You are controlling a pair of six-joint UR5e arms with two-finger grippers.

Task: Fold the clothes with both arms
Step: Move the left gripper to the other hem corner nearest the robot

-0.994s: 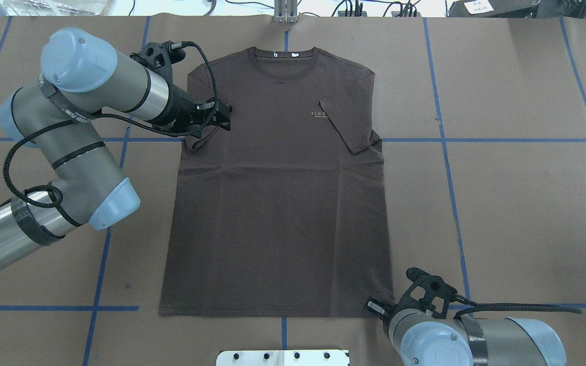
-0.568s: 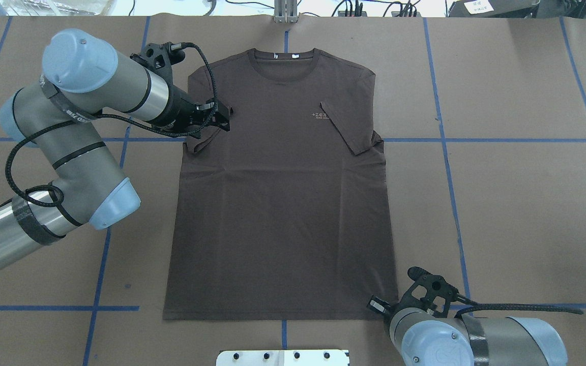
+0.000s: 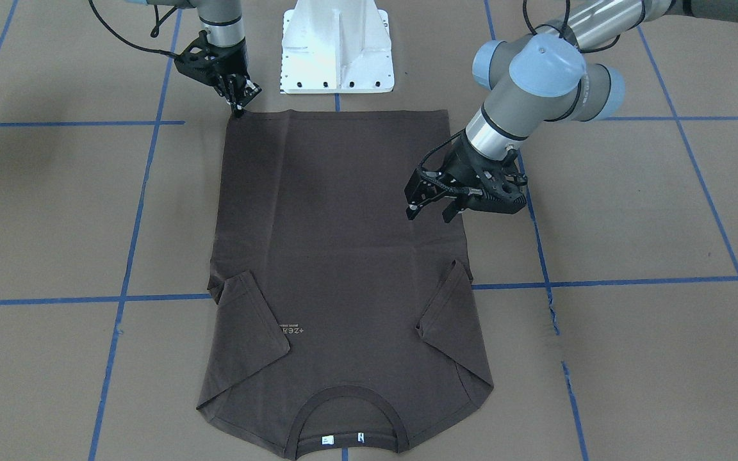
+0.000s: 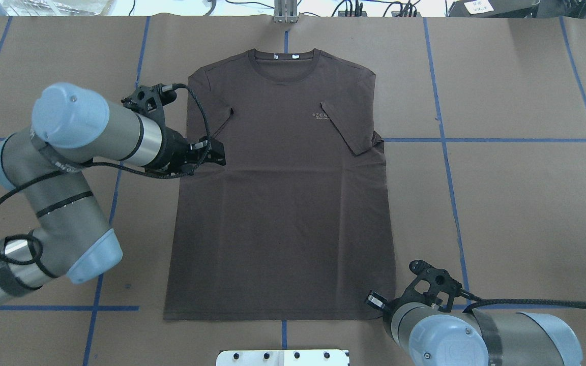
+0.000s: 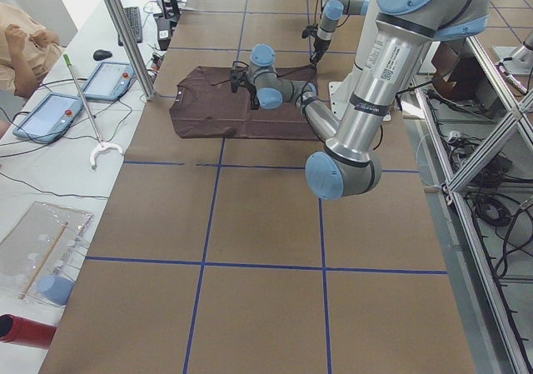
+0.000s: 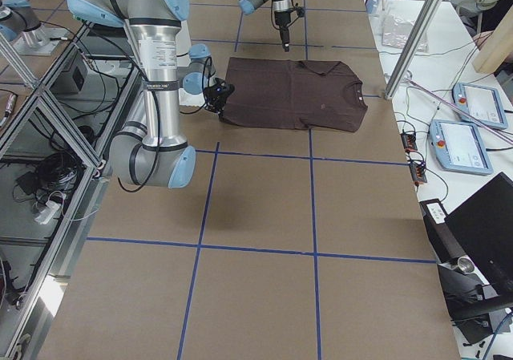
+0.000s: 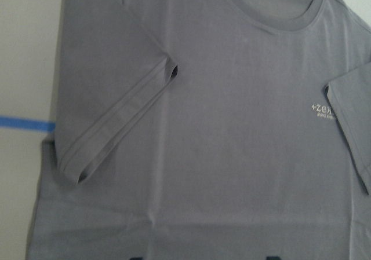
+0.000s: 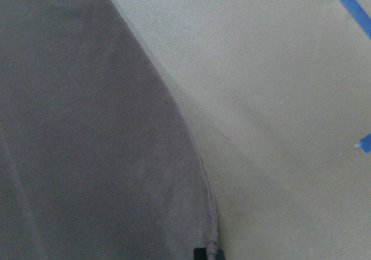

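The dark brown T-shirt (image 4: pixel 283 203) lies flat, front up, collar at the far edge, at the bottom in the front view (image 3: pixel 337 256). Both sleeves are folded inward onto the body: the left sleeve (image 7: pixel 116 115) and the right sleeve (image 4: pixel 346 127). My left gripper (image 3: pixel 430 210) is open and empty, just above the shirt's left edge below the sleeve; it shows overhead too (image 4: pixel 221 154). My right gripper (image 3: pixel 239 110) points down, shut on the near right hem corner. The right wrist view shows that hem edge (image 8: pixel 191 156) running to the fingertips.
The white pedestal base (image 3: pixel 337 45) stands just behind the hem. Blue tape lines (image 4: pixel 517 140) cross the brown table cover. A metal post (image 4: pixel 285 12) stands past the collar. Tablets (image 5: pixel 50 112) lie on a side bench.
My left gripper has let go of the left sleeve, which now lies folded on the shirt, and has drawn back toward the robot. The hem has shifted slightly to the right.
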